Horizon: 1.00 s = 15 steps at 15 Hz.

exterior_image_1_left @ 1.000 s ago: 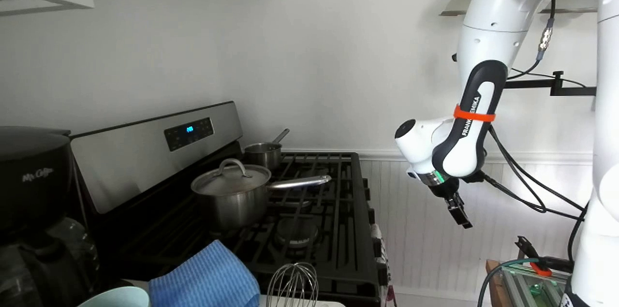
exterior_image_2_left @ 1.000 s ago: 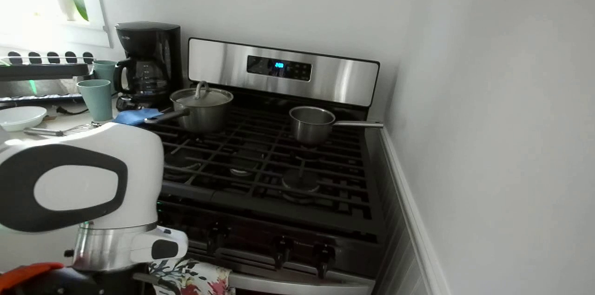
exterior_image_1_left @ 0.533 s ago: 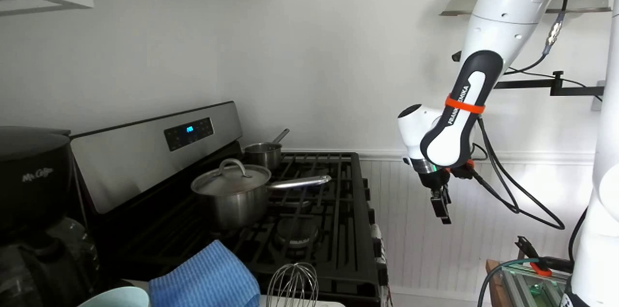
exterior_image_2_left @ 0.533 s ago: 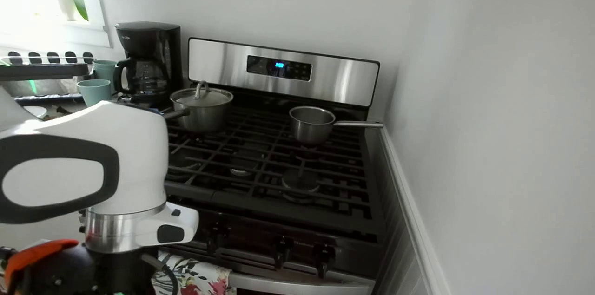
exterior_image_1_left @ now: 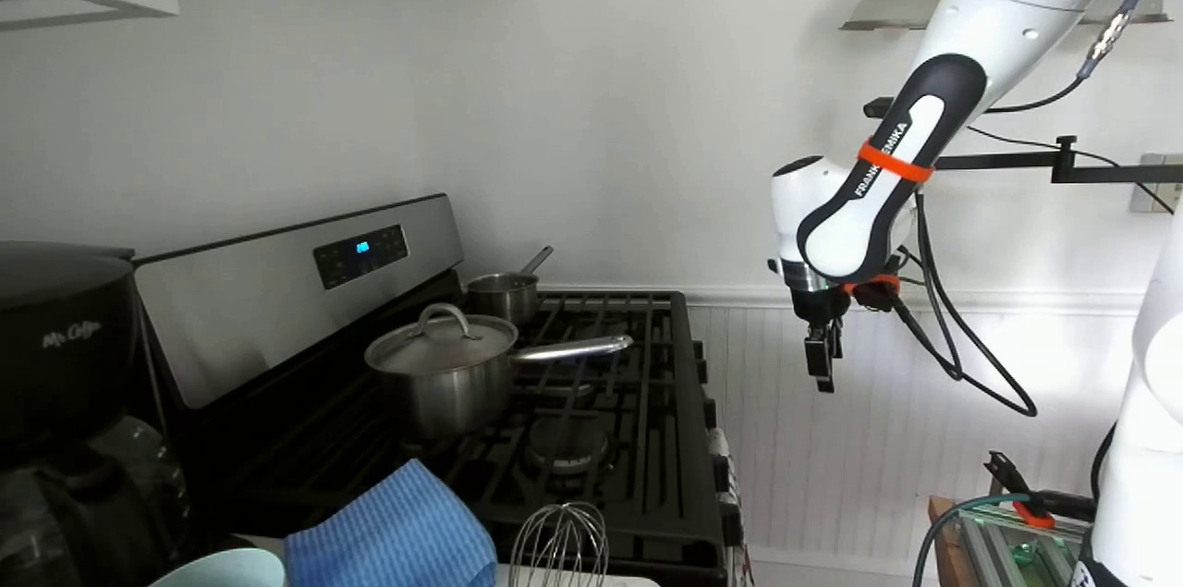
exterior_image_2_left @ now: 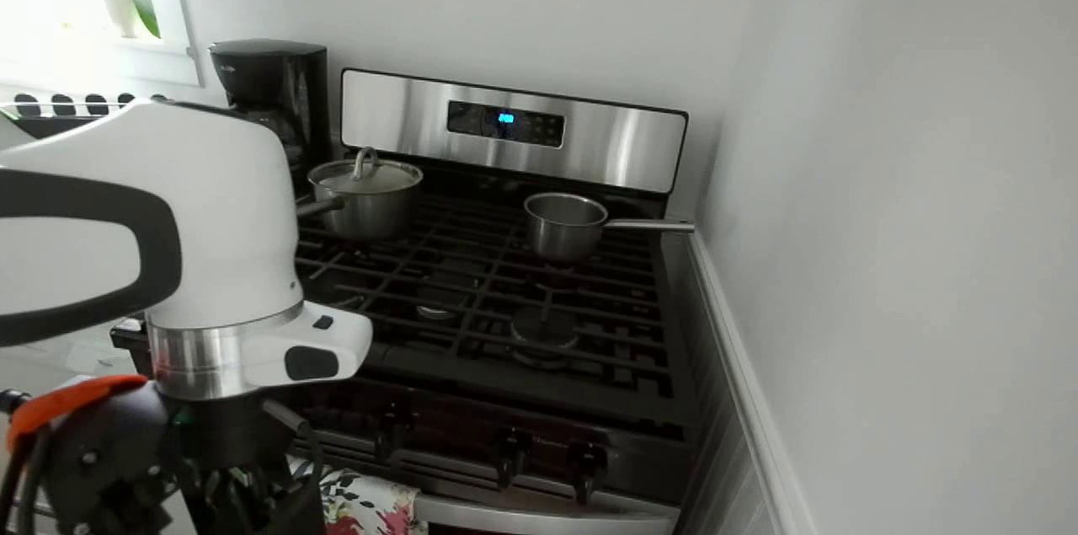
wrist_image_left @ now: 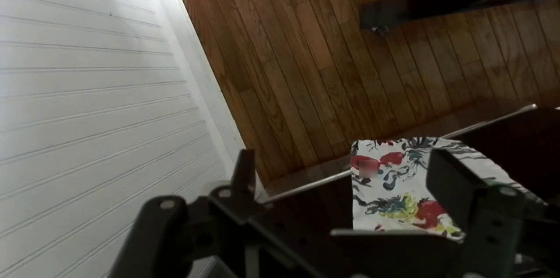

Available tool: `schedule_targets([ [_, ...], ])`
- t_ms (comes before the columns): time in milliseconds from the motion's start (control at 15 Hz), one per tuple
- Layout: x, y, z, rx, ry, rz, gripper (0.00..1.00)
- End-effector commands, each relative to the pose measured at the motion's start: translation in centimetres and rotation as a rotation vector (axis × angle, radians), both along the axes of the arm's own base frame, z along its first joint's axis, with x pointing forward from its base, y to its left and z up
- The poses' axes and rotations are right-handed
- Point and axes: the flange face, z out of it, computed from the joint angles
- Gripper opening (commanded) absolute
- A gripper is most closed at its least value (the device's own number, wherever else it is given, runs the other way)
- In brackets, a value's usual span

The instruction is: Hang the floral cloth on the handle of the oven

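The floral cloth point(exterior_image_2_left: 370, 501) hangs draped over the handle point(exterior_image_2_left: 547, 521) along the front edge of the oven point(exterior_image_2_left: 505, 396), with a bare stretch of handle between it and the corner by the wall point(exterior_image_2_left: 842, 223). The gripper point(wrist_image_left: 343, 168) stands wide and holds nothing; its fingers point(wrist_image_left: 450, 184) point down, above and out from the front edge, apart from the cloth. The hanging looks done, or near it, though how far the cloth drops on each side cannot be told from here.

The cloth should be light, thin and limp, with nothing in it to break. It will likely follow a pinch rather than keep its shape, and on smooth metal it may slide if pulled from one side only. Should it need straightening, the place to take it is a side edge just below the handle, both layers together, lifting a little before shifting it along.
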Motion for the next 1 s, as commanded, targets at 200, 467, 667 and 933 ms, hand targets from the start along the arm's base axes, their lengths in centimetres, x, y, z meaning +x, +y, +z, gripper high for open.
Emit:
schedule_targets([
  [200, -1.0, 1.0, 4.2, 0.024, -0.138, -0.01, 1.0],
  [467, -1.2, 1.2, 6.0, 0.032, -0.188, -0.008, 1.0],
  [667, -1.4, 1.4, 7.1, 0.041, -0.215, 0.009, 1.0],
  [933, -0.7, 0.8, 7.2, 0.018, -0.211, -0.002, 1.0],
])
